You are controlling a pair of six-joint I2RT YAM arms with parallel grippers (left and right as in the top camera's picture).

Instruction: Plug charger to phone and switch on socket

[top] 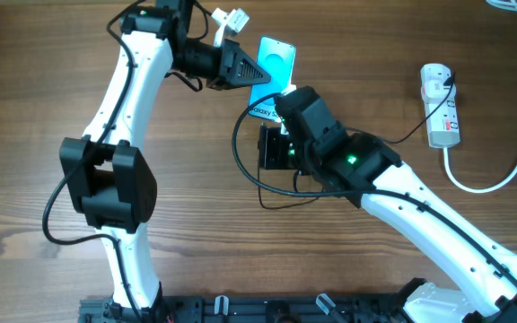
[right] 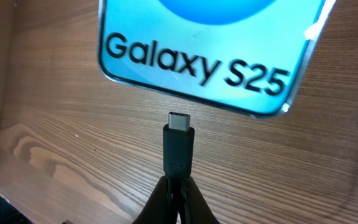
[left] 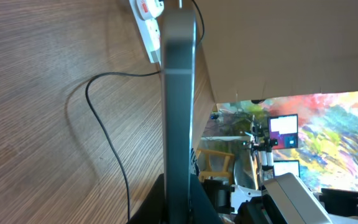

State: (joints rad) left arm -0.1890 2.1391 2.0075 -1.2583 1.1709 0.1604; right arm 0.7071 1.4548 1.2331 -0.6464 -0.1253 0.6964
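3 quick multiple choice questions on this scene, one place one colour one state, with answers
1. In the overhead view, where does the socket lie?
A) far right of the phone
B) under it
C) left of it

2. What colour is the phone's screen?
A) red
B) teal
C) black

3. The charger plug is
A) fully in the phone
B) lying loose
C) held in the right gripper, tip just short of the phone

Key: 1 A, it lies apart near the right edge; 2 B, teal shows in both views; 3 C, the right wrist view shows a gap.
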